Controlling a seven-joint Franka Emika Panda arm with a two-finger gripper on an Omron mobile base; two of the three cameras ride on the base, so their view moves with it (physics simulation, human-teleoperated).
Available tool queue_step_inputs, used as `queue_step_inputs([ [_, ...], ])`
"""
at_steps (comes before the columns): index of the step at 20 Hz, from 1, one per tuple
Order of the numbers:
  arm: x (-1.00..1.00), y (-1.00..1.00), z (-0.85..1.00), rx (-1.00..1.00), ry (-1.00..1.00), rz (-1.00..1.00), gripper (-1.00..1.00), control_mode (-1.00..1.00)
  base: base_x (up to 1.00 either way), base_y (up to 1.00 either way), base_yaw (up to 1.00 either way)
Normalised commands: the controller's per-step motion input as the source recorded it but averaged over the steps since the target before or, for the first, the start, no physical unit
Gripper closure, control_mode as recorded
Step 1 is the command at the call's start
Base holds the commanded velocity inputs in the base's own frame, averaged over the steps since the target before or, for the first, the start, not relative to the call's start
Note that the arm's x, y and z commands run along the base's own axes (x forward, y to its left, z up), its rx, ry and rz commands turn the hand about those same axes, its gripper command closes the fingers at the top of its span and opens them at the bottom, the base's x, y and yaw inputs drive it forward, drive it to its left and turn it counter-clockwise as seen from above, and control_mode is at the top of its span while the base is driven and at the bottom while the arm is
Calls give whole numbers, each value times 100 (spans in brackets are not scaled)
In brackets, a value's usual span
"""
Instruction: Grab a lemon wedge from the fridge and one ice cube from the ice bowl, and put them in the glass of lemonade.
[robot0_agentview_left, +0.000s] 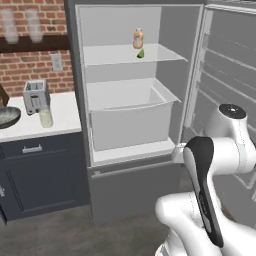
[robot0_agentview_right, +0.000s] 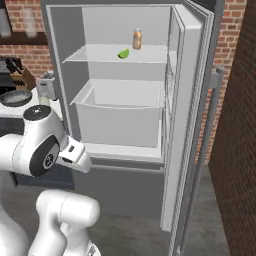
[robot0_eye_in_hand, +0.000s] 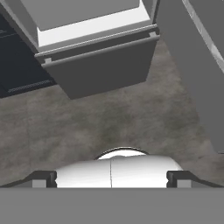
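The lemon wedge (robot0_agentview_left: 141, 53) is lying on the upper shelf (robot0_agentview_left: 165, 54) of the open fridge (robot0_agentview_left: 85, 145), just beside and in front of the small orange bottle (robot0_agentview_left: 138, 38). You are holding the fingers (robot0_eye_in_hand: 111, 177) spread wide and empty, pointing down at the floor (robot0_eye_in_hand: 109, 118) by the fridge's base, well below the wedge. I judge you need to raise and tilt the hand up toward that shelf. The glass of lemonade (robot0_agentview_left: 46, 118) is waiting on the counter (robot0_agentview_left: 65, 110) left of the fridge.
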Motion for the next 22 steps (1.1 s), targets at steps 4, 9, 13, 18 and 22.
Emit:
queue_step_inputs([
  [4,0,0,0,0,0,0,-100,100,80,27,0],
  [9,0,0,0,0,0,0,-100,100,98,76,-3],
  [13,0,0,0,0,0,0,-100,100,83,18,-2],
  [18,0,0,0,0,0,0,-100,100,67,-19,0],
  [22,0,0,0,0,0,0,-100,100,56,-39,0],
])
